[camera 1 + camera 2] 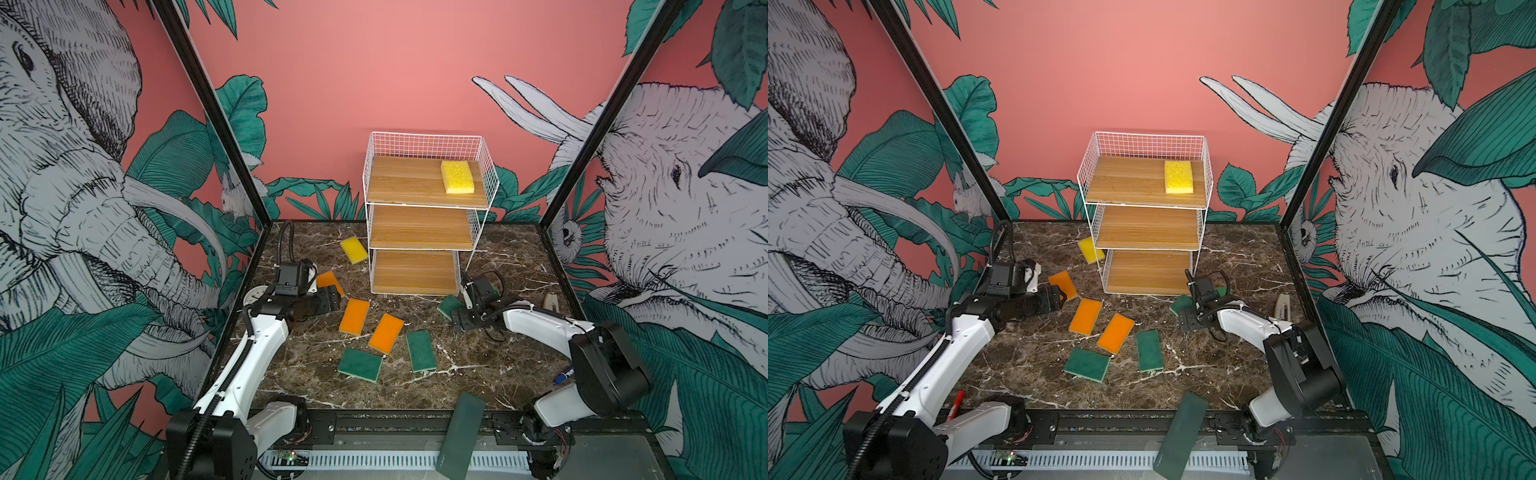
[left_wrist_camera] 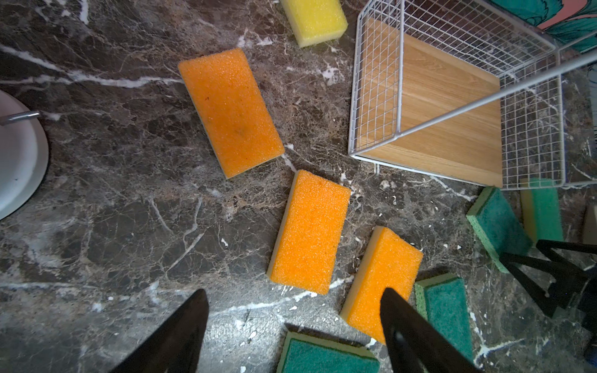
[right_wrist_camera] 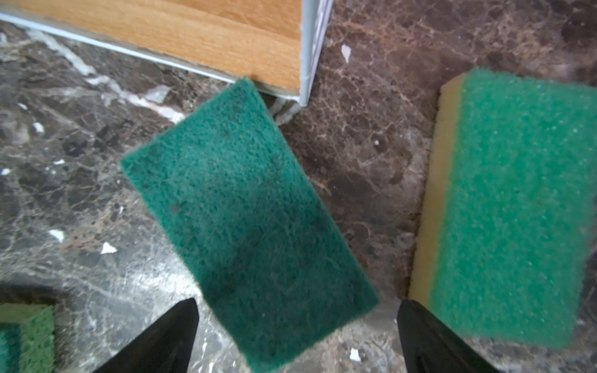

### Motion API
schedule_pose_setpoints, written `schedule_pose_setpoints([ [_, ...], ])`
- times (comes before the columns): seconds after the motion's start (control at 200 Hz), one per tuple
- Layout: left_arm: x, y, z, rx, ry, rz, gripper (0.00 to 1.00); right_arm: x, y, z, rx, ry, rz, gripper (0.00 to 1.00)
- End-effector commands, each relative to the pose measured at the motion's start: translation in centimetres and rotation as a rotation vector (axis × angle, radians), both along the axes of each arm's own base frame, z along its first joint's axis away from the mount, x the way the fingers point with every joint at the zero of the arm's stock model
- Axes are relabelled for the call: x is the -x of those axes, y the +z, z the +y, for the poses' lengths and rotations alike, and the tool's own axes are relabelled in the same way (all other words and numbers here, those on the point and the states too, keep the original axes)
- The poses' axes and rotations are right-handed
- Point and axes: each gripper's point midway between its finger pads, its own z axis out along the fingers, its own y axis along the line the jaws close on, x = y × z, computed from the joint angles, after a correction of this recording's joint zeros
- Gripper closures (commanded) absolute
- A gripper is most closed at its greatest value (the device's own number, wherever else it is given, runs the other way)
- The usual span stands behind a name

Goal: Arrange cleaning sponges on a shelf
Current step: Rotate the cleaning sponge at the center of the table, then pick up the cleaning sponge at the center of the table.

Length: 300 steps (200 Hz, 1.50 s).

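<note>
Left arm: glossy white moulded link shells with small dark fastener dots, black joint housings, a black corrugated cable conduit clipped along the shell and a second ribbed hose behind the wrist. Right arm: matching white shells, a bulky rounded black shoulder housing, a thin black cable along the link (fine red and black wires lie exposed at the base). Each wrist bears a boxy black camera block. Left gripper and right gripper: matte black, with tapering, pointed fingers.
</note>
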Motion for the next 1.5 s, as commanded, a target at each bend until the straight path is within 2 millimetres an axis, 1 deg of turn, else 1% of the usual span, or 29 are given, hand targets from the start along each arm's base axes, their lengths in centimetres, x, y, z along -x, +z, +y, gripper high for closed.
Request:
schedule_pose_setpoints([
  [0.0,0.4,-0.5,-0.1,0.010,0.000,0.012,0.15,-0.8,0.2,1.1,-0.039,0.046,-0.008,0.01],
  [0.175,0.6,-0.4,-0.2,0.014,0.001,0.014,0.15,-1.0,-0.6,1.6,-0.052,0.057,0.020,0.01],
  [0.275,0.6,-0.3,-0.2,0.014,0.000,0.011,0.15,-0.6,-0.7,2.2,-0.081,0.070,0.044,0.02],
  [0.475,0.8,-0.3,-0.3,0.019,0.000,0.014,0.15,1.4,-1.3,3.2,-0.192,0.020,0.070,0.07],
  [0.625,1.3,-0.8,-0.7,0.027,-0.005,0.030,0.15,3.1,-2.0,3.7,-0.160,0.017,0.081,0.08],
  [0.795,1.9,-0.8,-0.8,0.032,-0.005,0.027,0.16,3.6,-1.9,4.1,-0.135,0.029,0.073,0.10],
  [0.88,2.2,-0.9,-0.8,0.032,-0.005,0.029,0.16,3.7,-2.0,4.0,-0.111,0.031,0.080,0.10],
  [1.01,2.5,-0.9,-0.6,0.026,-0.002,0.025,0.16,3.6,-2.5,3.2,-0.058,0.008,0.076,0.10],
  [1.21,2.6,-0.7,-0.5,0.024,0.004,0.024,0.16,3.1,-3.1,2.5,-0.007,-0.032,0.082,0.15],
  [1.27,2.7,-0.6,-0.4,0.021,0.003,0.024,0.16,3.3,-3.2,2.2,0.002,-0.040,0.082,0.18],
  [1.405,2.6,-0.4,-0.3,0.013,0.007,0.019,0.16,3.7,-2.9,1.7,0.013,-0.051,0.068,0.31],
  [1.495,2.5,-0.4,-0.4,0.018,0.009,0.018,0.16,3.9,-2.4,1.5,0.016,-0.059,0.055,0.34],
])
